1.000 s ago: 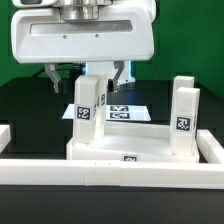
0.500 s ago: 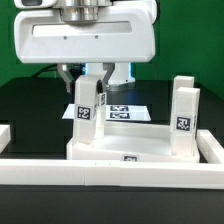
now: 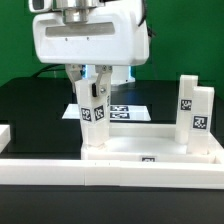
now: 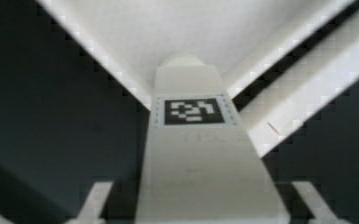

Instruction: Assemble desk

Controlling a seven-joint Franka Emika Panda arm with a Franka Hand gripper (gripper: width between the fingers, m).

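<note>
Standing upright on the white desk top point(image 3: 150, 150), a square-post leg point(image 3: 93, 118) with a black-and-white tag sits at nine o'clock, gripped near its top between the fingers point(image 3: 88, 78). Another tagged leg point(image 3: 196, 118) stands at three o'clock.

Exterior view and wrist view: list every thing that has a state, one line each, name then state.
end effector: fingers closed around the top of the near leg.
near leg: upright on the desk top, gripped, tag facing the camera.
far leg: upright on the desk top, untouched.
desk top: flat, recessed face up, just short of the border bar.
border bar: lying flat in front.
marker board: flat on the table.
</note>
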